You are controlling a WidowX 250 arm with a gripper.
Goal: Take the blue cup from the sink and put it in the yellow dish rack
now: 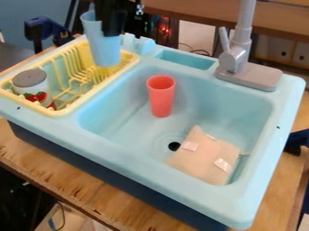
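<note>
Closed on the right side of its rim, my black two-finger gripper [113, 33] holds a tall light-blue plastic cup [104, 50] at the upper left of the frame. Its mouth faces up; its long axis is nearly upright, the base slanting slightly toward the lower right. I have that base at the back right part of a yellow plastic dish rack [70, 109], near the raised rim. Right of the rack, the pale-teal toy sink [120, 149] opens into a wide basin, bounded behind by a grey faucet [240, 56]. A white can with a grey top [31, 81] sits in the rack's left end. The basin holds an upright red plastic cup [161, 97] at centre and a beige fabric cushion [205, 158] at lower right, beside the dark drain [174, 146].
</note>
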